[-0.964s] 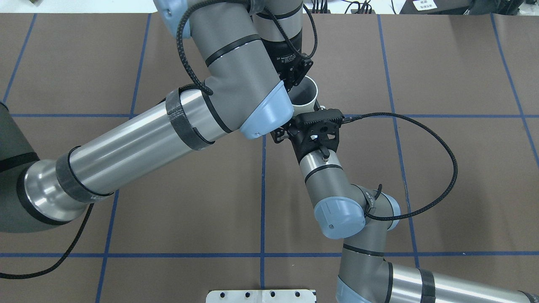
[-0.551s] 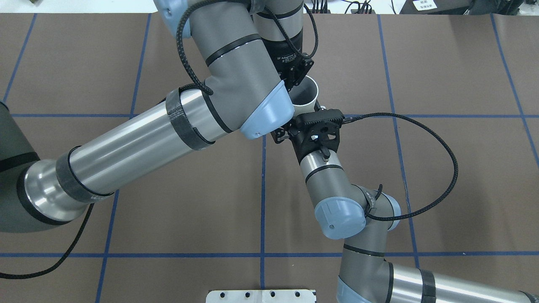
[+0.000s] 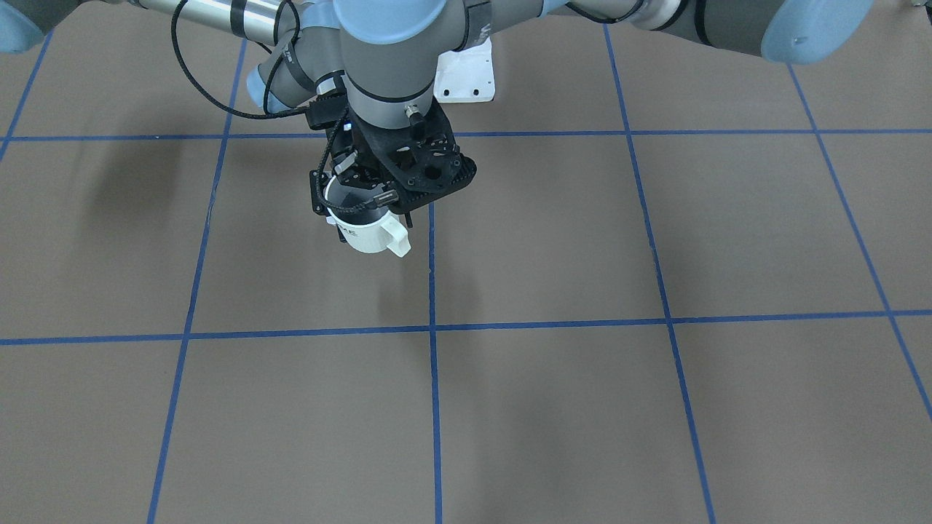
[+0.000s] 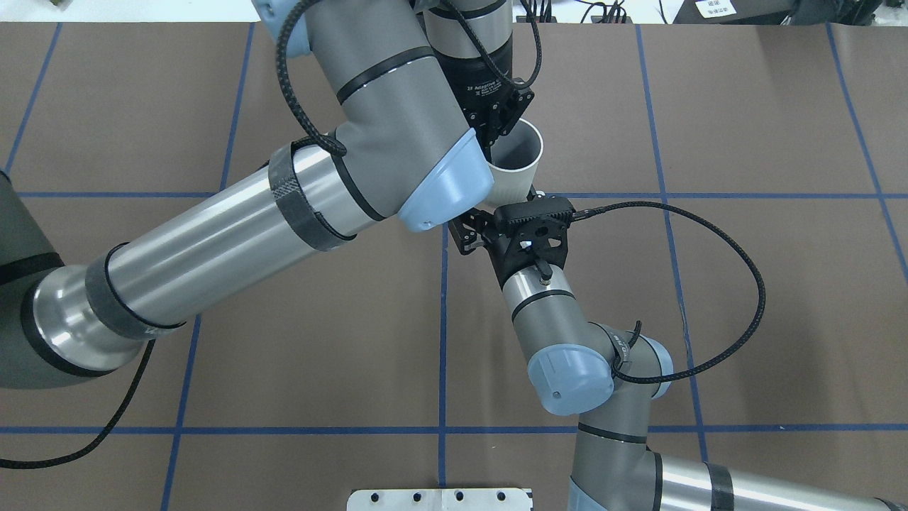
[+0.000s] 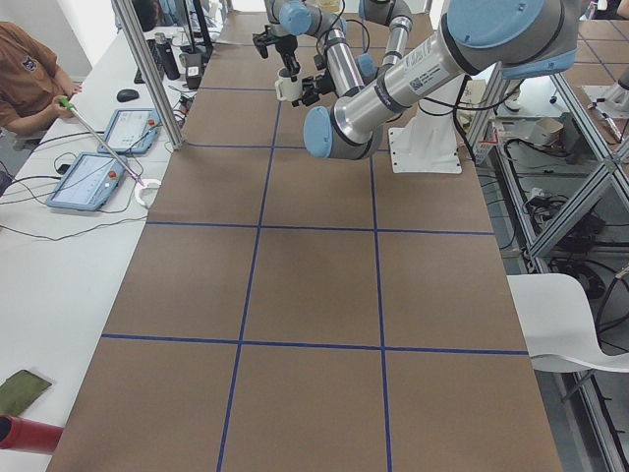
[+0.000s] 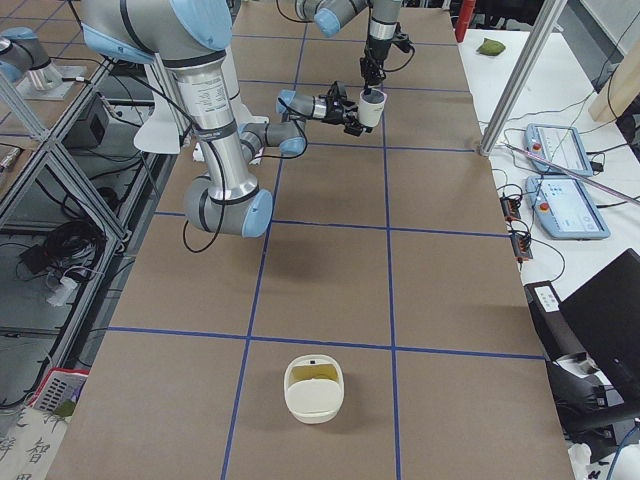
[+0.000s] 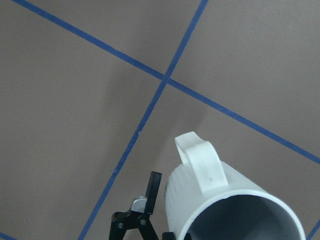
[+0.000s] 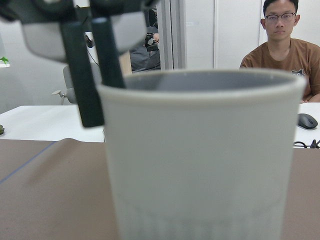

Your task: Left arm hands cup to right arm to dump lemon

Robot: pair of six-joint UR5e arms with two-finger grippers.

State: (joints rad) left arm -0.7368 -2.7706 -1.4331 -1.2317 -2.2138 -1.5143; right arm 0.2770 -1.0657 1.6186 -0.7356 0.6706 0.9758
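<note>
Between the right gripper's (image 3: 355, 196) wide-spread fingers: one cup (image 3: 368, 234), cream-white, upright, held clear of the table (image 3: 582, 291). Whether those fingers touch it cannot be told.

At the cup's rim: left gripper (image 4: 495, 136), clamped on the wall, one finger inside and one outside. The visible interior is grey.

Obstructions, two:
- Left arm's blue joint cap (image 4: 447, 184) covers at most the edge of the right gripper from overhead.
- Left wrist bracket (image 3: 426, 164) hides part of the cup's mouth from the front.

Beside the right wrist: one long black cable (image 4: 759, 284), looping outward.

Well apart from both grippers, toward the table's right end: one cream round container (image 6: 313, 388) with something yellow-green inside, too small to identify.

Beyond the cup, on the side bench:
- Two tablets (image 6: 555, 150), (image 6: 575, 210).
- One mouse (image 8: 306, 121).
- One seated person in a brown shirt (image 8: 282, 50).

Behind both wrists, at the robot's base: one white mounting plate (image 4: 440, 497).
</note>
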